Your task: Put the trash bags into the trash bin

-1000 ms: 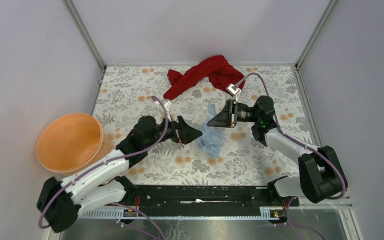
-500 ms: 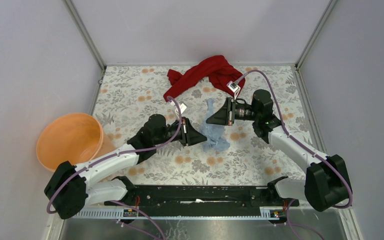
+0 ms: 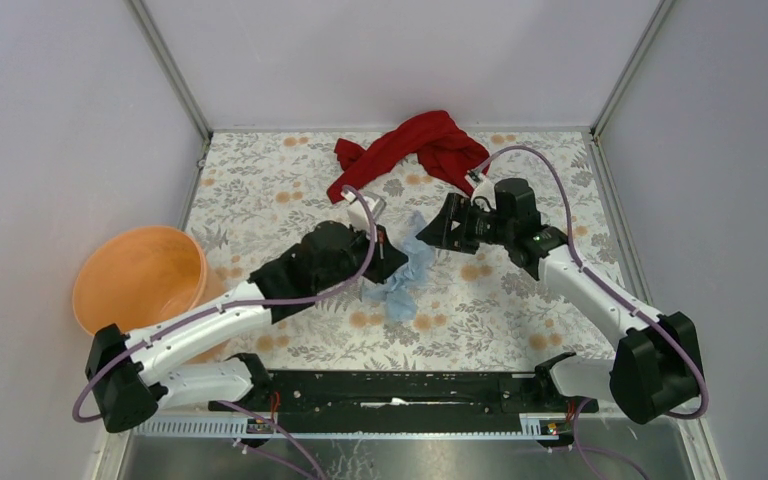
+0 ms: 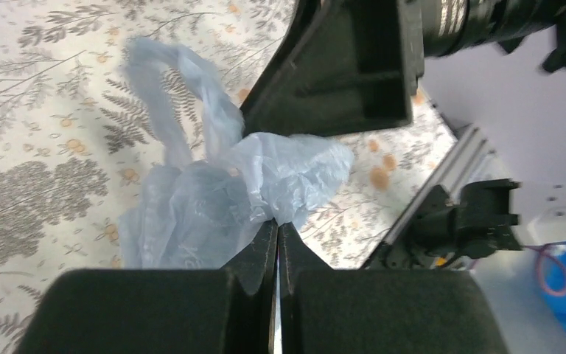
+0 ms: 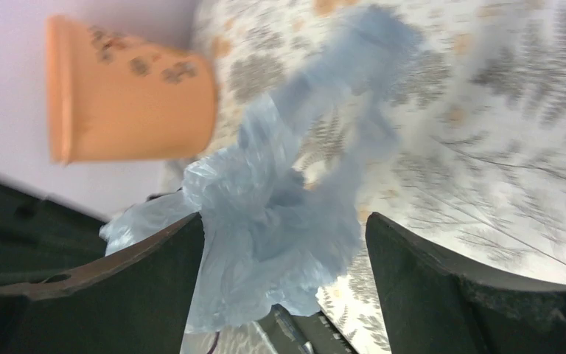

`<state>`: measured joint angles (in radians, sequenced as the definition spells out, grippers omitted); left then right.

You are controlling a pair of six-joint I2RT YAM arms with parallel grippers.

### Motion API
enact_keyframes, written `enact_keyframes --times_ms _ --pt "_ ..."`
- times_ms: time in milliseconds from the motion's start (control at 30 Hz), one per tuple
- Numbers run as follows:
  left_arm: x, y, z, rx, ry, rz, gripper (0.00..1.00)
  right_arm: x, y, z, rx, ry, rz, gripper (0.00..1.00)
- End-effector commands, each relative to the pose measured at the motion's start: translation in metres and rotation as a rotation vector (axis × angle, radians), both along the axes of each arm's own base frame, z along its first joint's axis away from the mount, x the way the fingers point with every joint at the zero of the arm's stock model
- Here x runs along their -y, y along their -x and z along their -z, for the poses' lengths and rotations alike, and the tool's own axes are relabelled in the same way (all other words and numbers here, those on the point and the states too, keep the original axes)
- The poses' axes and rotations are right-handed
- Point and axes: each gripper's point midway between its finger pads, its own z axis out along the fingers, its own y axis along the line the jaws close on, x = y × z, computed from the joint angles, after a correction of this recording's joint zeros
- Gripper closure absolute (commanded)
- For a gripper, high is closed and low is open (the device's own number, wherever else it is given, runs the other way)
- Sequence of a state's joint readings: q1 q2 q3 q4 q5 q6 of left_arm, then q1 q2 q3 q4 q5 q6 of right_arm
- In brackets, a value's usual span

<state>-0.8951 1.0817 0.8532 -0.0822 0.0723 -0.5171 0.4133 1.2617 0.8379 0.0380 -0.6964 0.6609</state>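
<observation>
Near edge: we count 2 arms, bases bolted side by side, both reaching in twd the table (image 3: 260,190) middle.

1 trash bin (image 3: 130,270), orange, upright, at the near-left corner of the table, partly past its left edge. Nothing visible inside it. It stands well apart from the bag.

Mid table: we see 1 trash bag (image 3: 400,285), pale blue, crumpled, sitting betw the 2 grippers. Only one bag shows; if there's more film bunched in it we can't tell.

L gripper (image 4: 276,228): fingers pressed together w/ a bit of the bag's film pinched at the tips. The rest of the bag bunches out ahead of the tips, and one loop of it stretches away over the flower-print surface. Whether the low end touches the table we can't tell.

R gripper (image 5: 280,221): fingers stand wide apart, the bag's bunched top betw them. The film brushes the inner face of one finger and there is a clear gap to the other, so no clamp. In the top view this gripper is just beside the L one, tips facing each other across the bag.

Far side: 1 red cloth (image 3: 410,150), rumpled, lying at the back edge of the table, behind the R gripper, apart from the bag.
</observation>
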Motion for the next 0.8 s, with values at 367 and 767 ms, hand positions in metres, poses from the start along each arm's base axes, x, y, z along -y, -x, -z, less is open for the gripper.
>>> enact_keyframes --times_ms 367,767 --pt "0.059 0.063 0.114 0.167 -0.561 0.135 1.0 0.088 -0.029 0.069 -0.074 0.566 0.313 0.02" --pt "0.054 0.081 0.126 0.143 -0.519 0.119 1.0 0.119 -0.009 0.089 -0.105 0.646 0.405 0.0"
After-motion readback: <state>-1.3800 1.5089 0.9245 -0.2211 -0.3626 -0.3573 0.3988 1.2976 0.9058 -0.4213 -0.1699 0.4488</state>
